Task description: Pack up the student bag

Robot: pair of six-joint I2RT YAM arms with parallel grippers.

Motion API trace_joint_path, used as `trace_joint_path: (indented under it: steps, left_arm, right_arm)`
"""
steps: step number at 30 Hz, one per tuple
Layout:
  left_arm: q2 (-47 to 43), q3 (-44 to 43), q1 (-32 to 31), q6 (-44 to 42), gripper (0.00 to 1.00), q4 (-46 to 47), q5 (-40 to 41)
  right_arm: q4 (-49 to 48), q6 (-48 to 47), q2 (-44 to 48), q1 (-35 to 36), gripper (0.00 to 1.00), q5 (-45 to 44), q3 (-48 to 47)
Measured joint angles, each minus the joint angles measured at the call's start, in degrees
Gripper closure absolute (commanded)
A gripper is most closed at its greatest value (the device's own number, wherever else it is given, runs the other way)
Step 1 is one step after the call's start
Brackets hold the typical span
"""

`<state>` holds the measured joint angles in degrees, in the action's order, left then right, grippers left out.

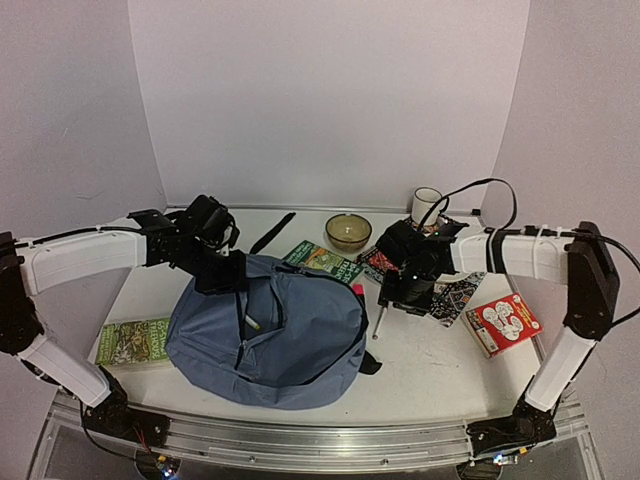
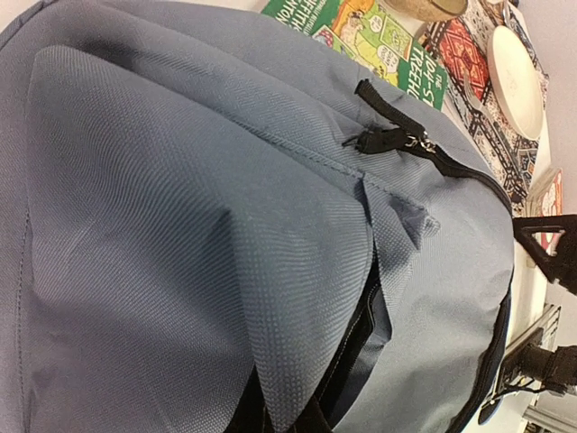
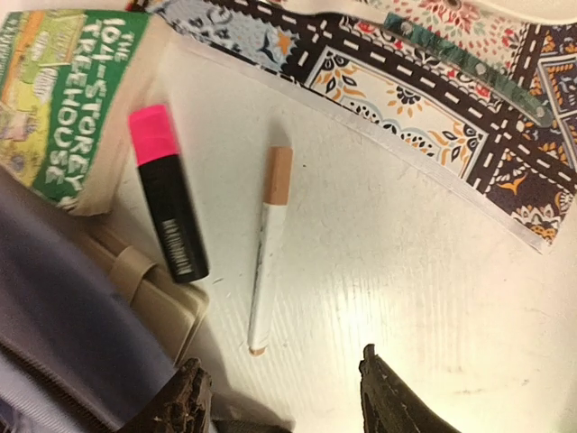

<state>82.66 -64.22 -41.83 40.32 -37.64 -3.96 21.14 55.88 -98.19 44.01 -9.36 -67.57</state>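
Note:
The slate-blue student bag (image 1: 270,335) lies flat near the table's front, its zip partly open along the top; its fabric also fills the left wrist view (image 2: 180,198). My left gripper (image 1: 222,272) is at the bag's far left edge, shut on a raised fold of its fabric (image 2: 297,361). My right gripper (image 1: 408,295) hovers open just right of the bag, its fingertips (image 3: 388,388) empty above the bare tabletop. Just ahead of the right gripper (image 3: 284,392) lie a white pen with a tan cap (image 3: 268,253) and a black highlighter with a pink cap (image 3: 167,203).
A green Treehouse book (image 1: 322,260) lies by the bag's far edge. A patterned placemat (image 1: 458,295) and a red book (image 1: 503,323) lie to the right. Another green book (image 1: 133,342) is at left. A bowl (image 1: 348,232), a mug (image 1: 427,205) and a black strap (image 1: 272,232) are at the back.

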Motion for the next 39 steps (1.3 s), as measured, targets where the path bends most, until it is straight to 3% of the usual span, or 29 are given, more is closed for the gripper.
trace_joint_path:
  steps: [8,17,29,39]
  left_arm:
    - [-0.79,0.28,0.63,0.0,1.0,-1.96,2.85]
    - [-0.79,0.28,0.64,-0.3,1.0,-1.98,3.3]
    - [-0.79,0.26,0.64,-0.94,1.0,-2.0,3.27]
    - [-0.79,0.15,0.64,-1.29,1.0,-2.1,3.23]
  right_arm:
    - [0.06,-0.38,-11.83,0.02,0.48,0.13,-4.78]
    - [-1.22,-0.41,-17.27,-0.28,0.55,0.92,-8.15]
    - [-1.59,0.54,-17.79,-0.93,0.98,0.84,-8.08]
    - [-1.91,-0.05,-13.78,-0.96,1.0,0.75,-4.94]
